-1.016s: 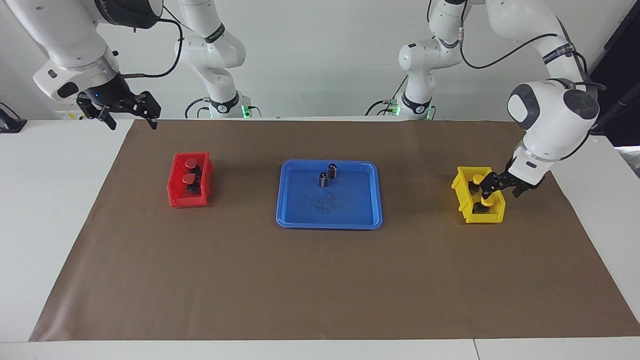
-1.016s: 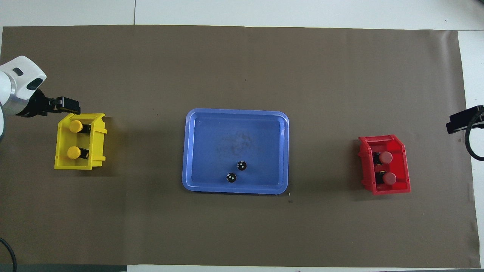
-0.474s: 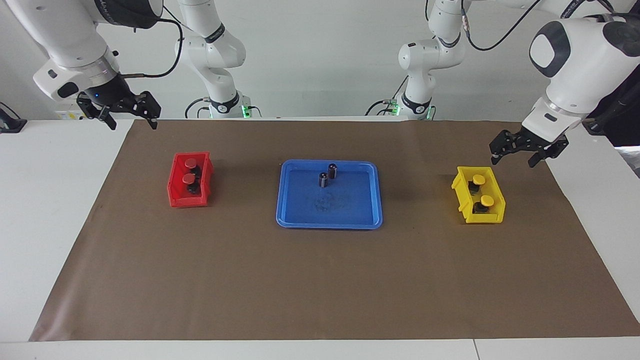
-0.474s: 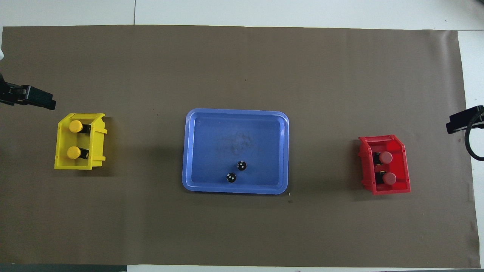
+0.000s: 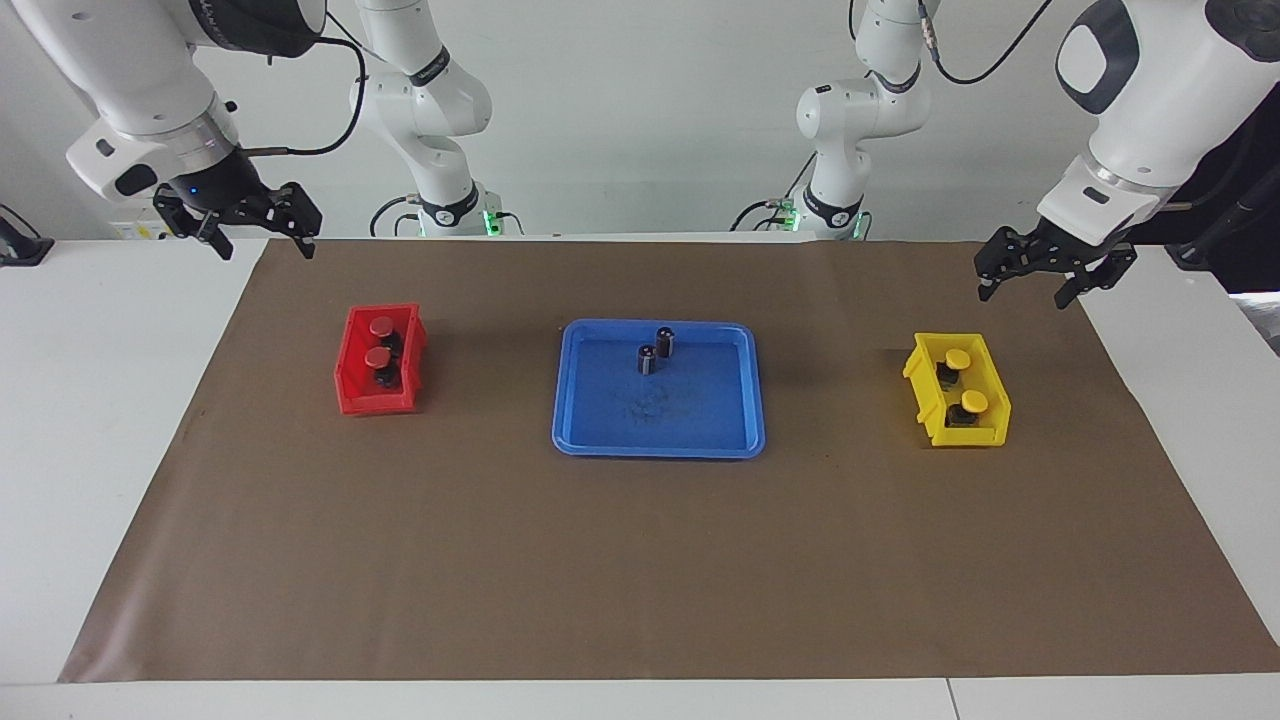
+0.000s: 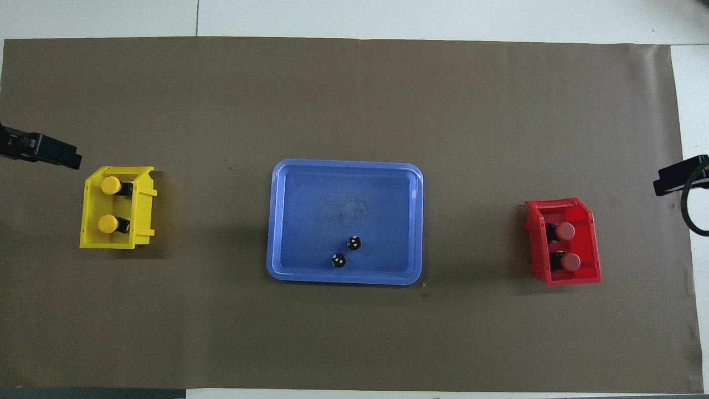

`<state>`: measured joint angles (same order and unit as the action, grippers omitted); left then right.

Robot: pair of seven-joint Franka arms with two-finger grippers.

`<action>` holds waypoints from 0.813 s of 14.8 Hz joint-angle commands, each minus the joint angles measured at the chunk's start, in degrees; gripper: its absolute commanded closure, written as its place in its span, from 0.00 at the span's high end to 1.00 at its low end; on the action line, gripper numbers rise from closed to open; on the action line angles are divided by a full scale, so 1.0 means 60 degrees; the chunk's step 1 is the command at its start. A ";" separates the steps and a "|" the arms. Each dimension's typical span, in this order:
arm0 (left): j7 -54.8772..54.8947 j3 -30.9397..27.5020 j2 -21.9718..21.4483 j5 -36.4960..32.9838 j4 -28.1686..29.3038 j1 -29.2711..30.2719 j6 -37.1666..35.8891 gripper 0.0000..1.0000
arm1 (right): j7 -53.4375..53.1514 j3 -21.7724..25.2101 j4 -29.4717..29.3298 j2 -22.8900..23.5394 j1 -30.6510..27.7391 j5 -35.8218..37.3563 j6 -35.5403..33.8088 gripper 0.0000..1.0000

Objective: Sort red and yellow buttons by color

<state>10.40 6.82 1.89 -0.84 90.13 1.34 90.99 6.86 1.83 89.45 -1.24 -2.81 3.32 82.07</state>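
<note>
Two red buttons [image 5: 381, 342] were found standing in the red bin [image 5: 350, 375], caps up, long axes upright; the right hand [image 5: 258, 232] waited raised, open and empty. Two dark cylinders [image 5: 656, 350] stood in the blue tray [image 5: 660, 440]. Two yellow buttons [image 5: 964, 382] stood likewise in the yellow bin [image 5: 925, 400]. The left hand [image 5: 1040, 270] had been lifted clear, open and empty; sorting was judged complete.

I see two yellow-capped buttons [image 5: 958, 359] on black bodies in a yellow bin [image 5: 930, 398], and two red-capped buttons [image 5: 381, 326] in a red bin [image 5: 352, 372]. The blue tray [image 5: 745, 400] holds two dark cylinders [image 5: 665, 341] with what may be white-dotted tops. Everything sits on a plain brown mat [image 5: 640, 560] over a white table [image 5: 80, 400].
</note>
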 commanded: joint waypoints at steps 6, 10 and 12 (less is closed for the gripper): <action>0.0010 0.0034 -0.0124 -0.0065 -0.0007 -0.0267 -0.0077 1.00 | -0.0104 -0.0026 0.0194 -0.0160 -0.0030 -0.0041 0.0004 1.00; -0.0790 0.0005 -0.0109 -0.0050 -0.0007 -0.0223 0.0026 1.00 | -0.0104 -0.0026 0.0194 -0.0160 -0.0030 -0.0041 0.0004 1.00; -0.1103 0.0020 -0.0109 -0.0065 -0.0036 -0.0267 0.0011 1.00 | -0.0104 -0.0026 0.0194 -0.0160 -0.0030 -0.0041 0.0004 1.00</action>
<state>6.13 6.90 1.78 -0.84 90.11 -0.16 91.03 6.86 1.83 89.45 -1.24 -2.81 3.32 82.07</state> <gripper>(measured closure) 0.000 0.000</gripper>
